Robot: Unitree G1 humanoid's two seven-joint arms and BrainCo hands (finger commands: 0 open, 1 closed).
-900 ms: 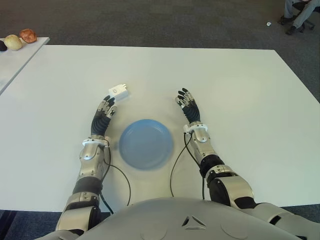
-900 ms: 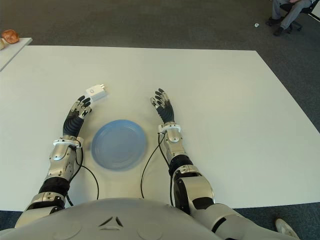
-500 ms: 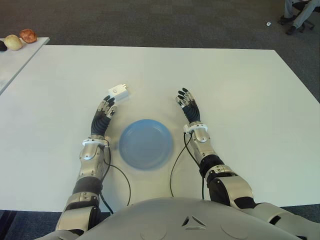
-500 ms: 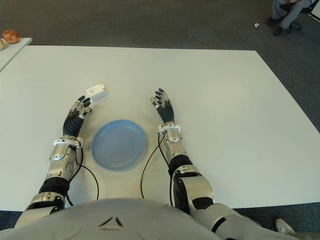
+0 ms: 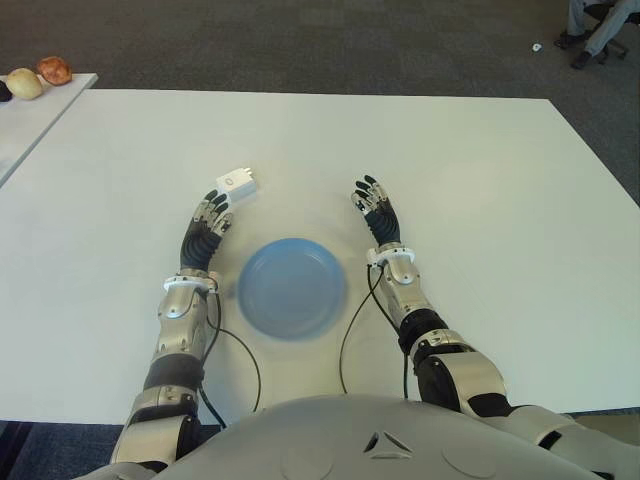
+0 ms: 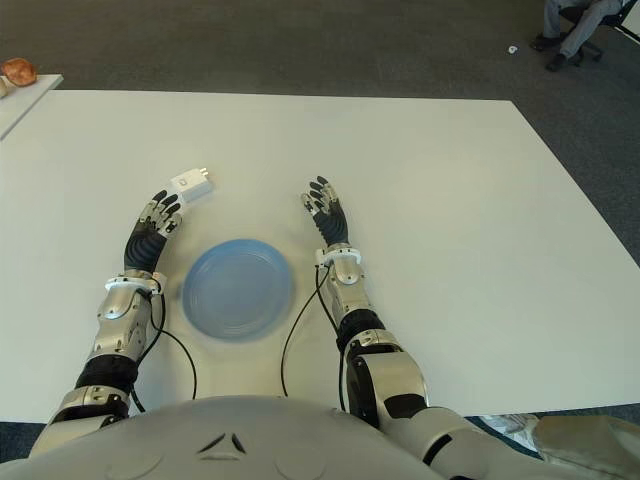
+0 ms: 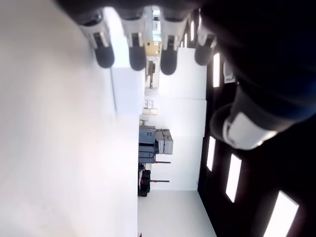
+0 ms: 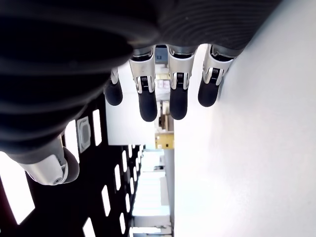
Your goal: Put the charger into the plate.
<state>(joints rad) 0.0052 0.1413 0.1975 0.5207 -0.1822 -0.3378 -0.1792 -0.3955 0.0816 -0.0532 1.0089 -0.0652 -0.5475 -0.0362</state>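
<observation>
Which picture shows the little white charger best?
The left eye view: the charger lies whole on the table, just beyond the left hand. The right eye view shows it equally clearly. The left wrist view shows only a white block past the fingers; the right wrist view shows none.

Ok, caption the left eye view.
Open left hand near small white charger; round blue plate empty.

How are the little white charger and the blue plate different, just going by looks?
The charger is a small white block with straight edges; the plate is round, blue and far wider. The charger lies just beyond the fingertips of the left hand, on the robot's left; the plate lies between the two forearms, nearer the robot's body, with the right hand off to its right. Both rest on the white table, and neither is held.
</observation>
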